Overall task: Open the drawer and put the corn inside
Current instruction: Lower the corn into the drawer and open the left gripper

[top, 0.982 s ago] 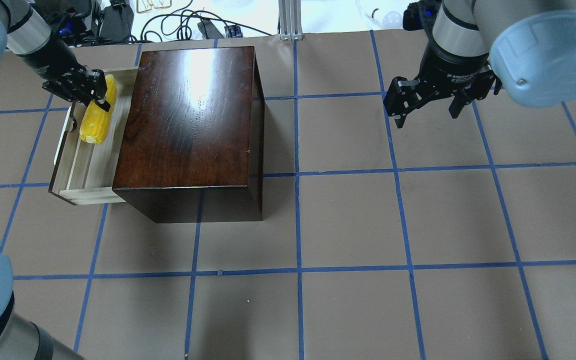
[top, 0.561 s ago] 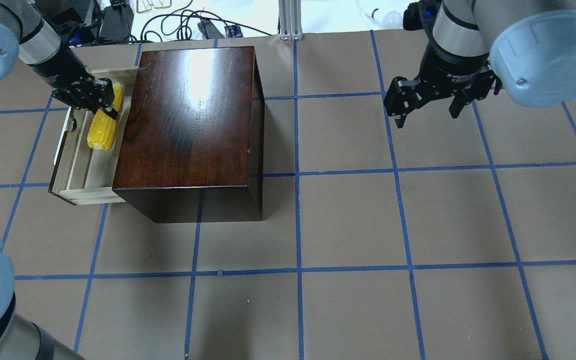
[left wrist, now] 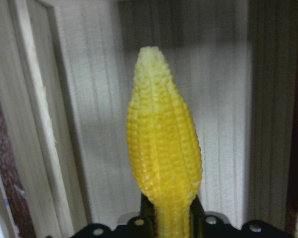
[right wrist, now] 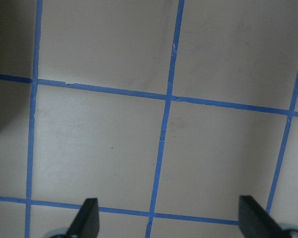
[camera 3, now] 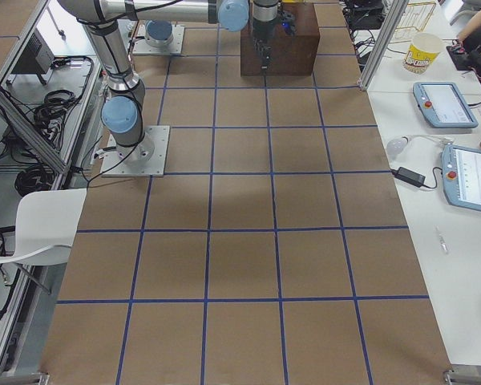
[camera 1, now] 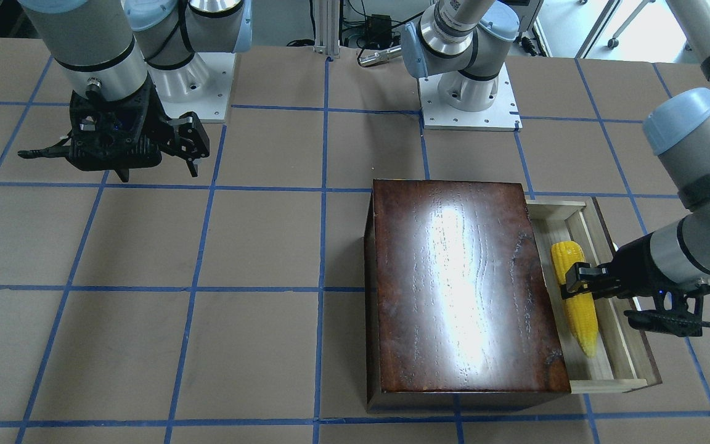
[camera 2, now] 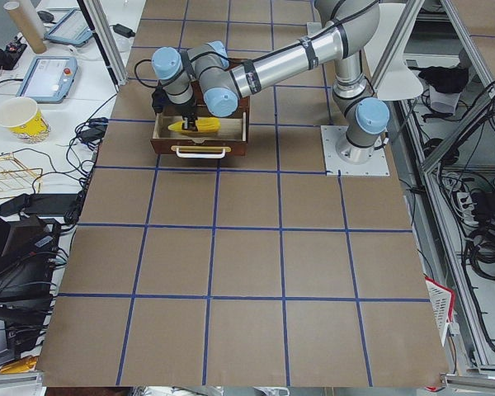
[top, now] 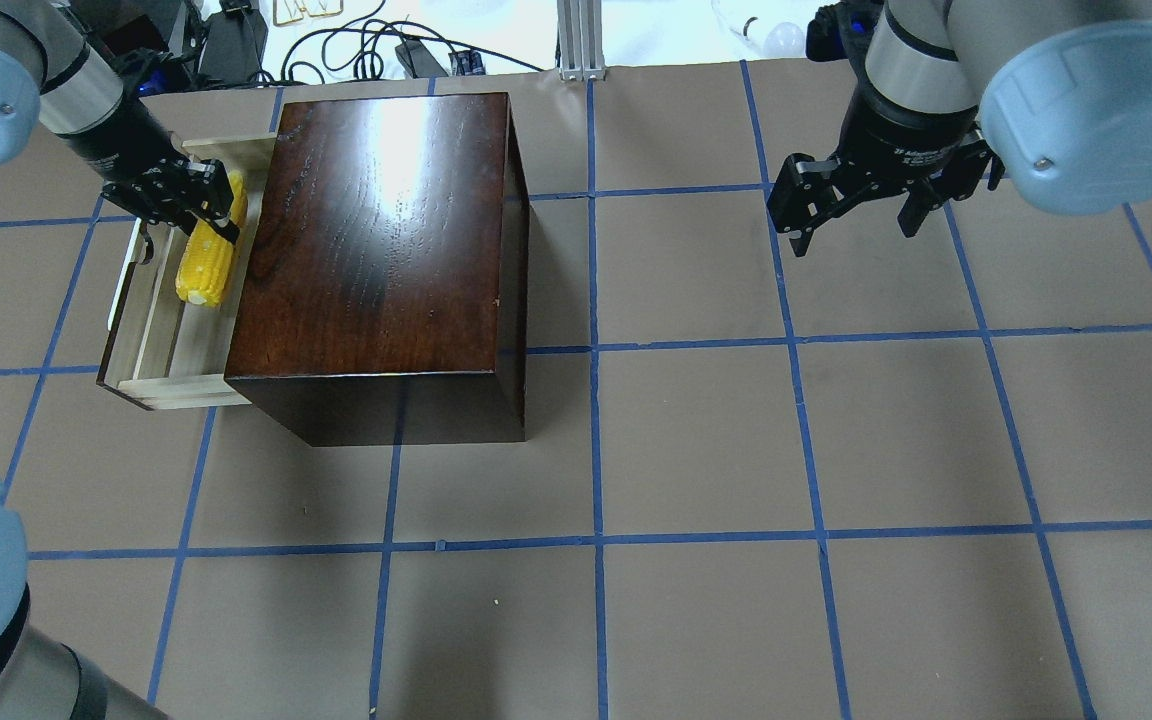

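Observation:
The drawer (top: 168, 350) of pale wood stands pulled out of the glossy dark-brown box (top: 376, 230), its white handle (top: 118, 300) on the outer side. My left gripper (top: 211, 215) is shut on the thick end of the yellow corn (top: 204, 268) and holds it low inside the drawer, close to the box. The front-facing view shows the corn (camera 1: 580, 308) lying along the drawer (camera 1: 607, 370). In the left wrist view the corn (left wrist: 164, 148) points away over the drawer floor (left wrist: 89, 124). I cannot tell whether it touches the floor. My right gripper (top: 854, 228) is open and empty, far off at the right.
The brown table (top: 696, 440) has a grid of blue tape lines. Cables and gear (top: 376, 45) lie beyond its far edge. The right wrist view shows only bare table between the open fingers (right wrist: 87, 218).
My left gripper has moved the corn slightly lower into the drawer. The right arm has not moved.

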Controlling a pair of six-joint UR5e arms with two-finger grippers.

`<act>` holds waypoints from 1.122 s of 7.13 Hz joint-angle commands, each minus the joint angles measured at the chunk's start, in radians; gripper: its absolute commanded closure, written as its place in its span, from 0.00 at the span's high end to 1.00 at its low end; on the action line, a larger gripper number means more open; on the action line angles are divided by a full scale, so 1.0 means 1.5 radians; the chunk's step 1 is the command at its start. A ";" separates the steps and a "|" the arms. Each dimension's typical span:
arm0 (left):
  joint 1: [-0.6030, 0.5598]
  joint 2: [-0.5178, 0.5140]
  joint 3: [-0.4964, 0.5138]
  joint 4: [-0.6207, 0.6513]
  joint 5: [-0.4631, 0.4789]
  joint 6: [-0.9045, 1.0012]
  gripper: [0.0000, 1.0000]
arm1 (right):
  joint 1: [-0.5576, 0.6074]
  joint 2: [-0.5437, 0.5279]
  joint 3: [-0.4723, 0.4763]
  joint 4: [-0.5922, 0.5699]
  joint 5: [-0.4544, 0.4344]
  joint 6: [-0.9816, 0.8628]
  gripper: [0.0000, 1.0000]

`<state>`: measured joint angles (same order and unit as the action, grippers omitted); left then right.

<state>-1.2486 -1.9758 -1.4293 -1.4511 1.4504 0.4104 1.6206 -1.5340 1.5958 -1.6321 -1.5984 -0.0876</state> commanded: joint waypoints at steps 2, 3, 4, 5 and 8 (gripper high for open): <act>0.002 0.001 0.006 0.000 0.000 -0.002 1.00 | 0.001 0.000 0.000 0.000 0.000 0.000 1.00; 0.000 0.007 0.006 -0.001 0.003 -0.003 1.00 | 0.001 0.000 0.000 0.000 0.000 0.000 1.00; -0.002 0.018 0.007 -0.001 0.008 -0.004 1.00 | 0.001 0.000 0.000 0.000 0.000 0.000 1.00; -0.001 0.030 0.008 -0.011 0.011 -0.016 1.00 | 0.001 0.000 0.000 0.000 0.000 -0.001 1.00; -0.024 0.044 0.060 -0.023 0.012 -0.121 1.00 | 0.001 0.000 0.000 0.000 0.000 0.000 1.00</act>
<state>-1.2653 -1.9237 -1.3804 -1.4755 1.4638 0.2610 1.6207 -1.5340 1.5953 -1.6322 -1.5984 -0.0877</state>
